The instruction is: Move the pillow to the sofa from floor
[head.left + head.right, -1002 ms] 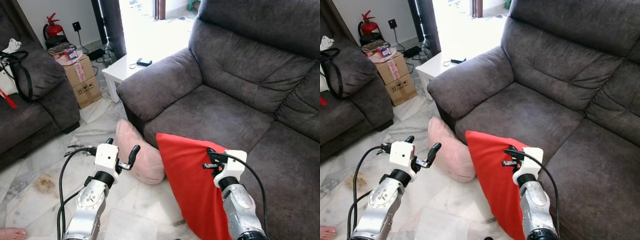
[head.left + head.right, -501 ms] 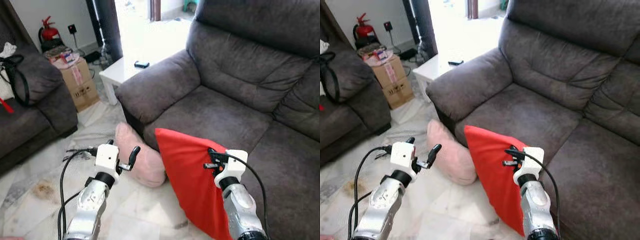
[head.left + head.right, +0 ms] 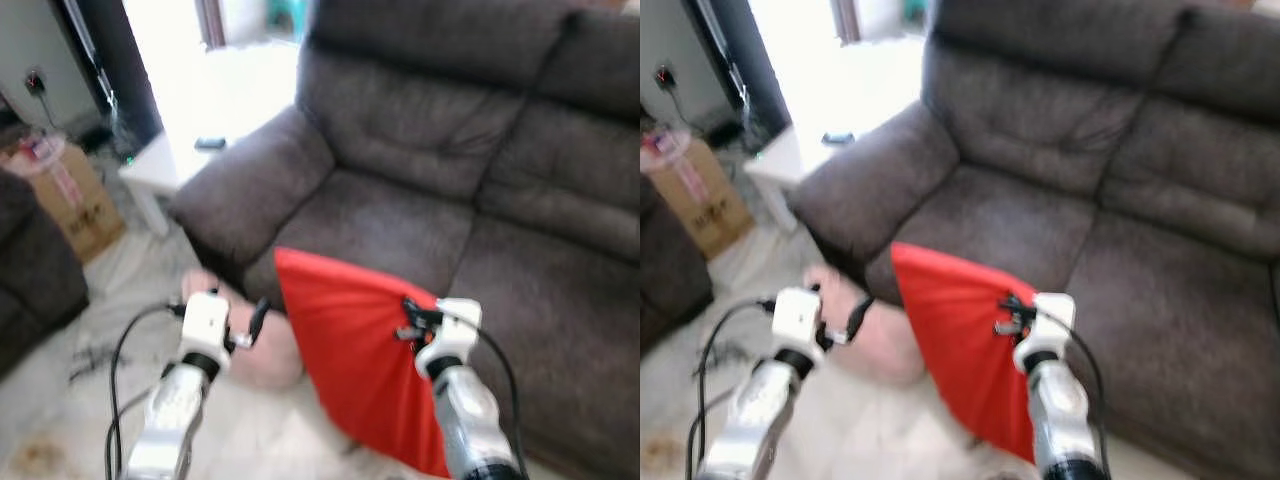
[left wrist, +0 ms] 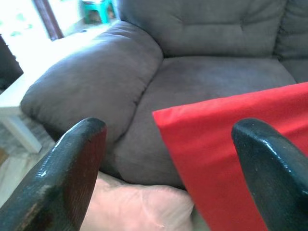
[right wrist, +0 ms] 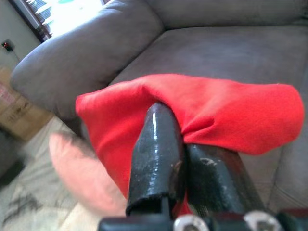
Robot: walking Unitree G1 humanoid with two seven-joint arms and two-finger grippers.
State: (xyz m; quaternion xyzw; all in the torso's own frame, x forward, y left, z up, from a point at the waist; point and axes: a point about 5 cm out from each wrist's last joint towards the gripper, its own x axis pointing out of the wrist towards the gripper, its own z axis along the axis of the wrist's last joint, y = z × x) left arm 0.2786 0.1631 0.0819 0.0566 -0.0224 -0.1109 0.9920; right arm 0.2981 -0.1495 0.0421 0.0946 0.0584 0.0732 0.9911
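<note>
1. The right gripper (image 3: 408, 322) sits right of centre in the lower half of the left eye view, its two black fingers (image 5: 159, 159) pinched tight on an upper corner of the red pillow (image 3: 355, 365).
2. The red pillow hangs from that corner in front of the sofa's seat edge, its lower tip near the bottom of the frame.
3. The left gripper (image 3: 250, 328) is at lower left, fingers spread wide and holding nothing; in its wrist view the red pillow shows between them.
4. A pink pillow (image 3: 255, 355) lies on the floor just beyond the left gripper, against the sofa's base and beside the red one.
5. The dark grey sofa (image 3: 420, 200) spans the upper right.
6. A white side table (image 3: 160, 170) and a cardboard box (image 3: 70, 200) stand at upper left, blurred.
</note>
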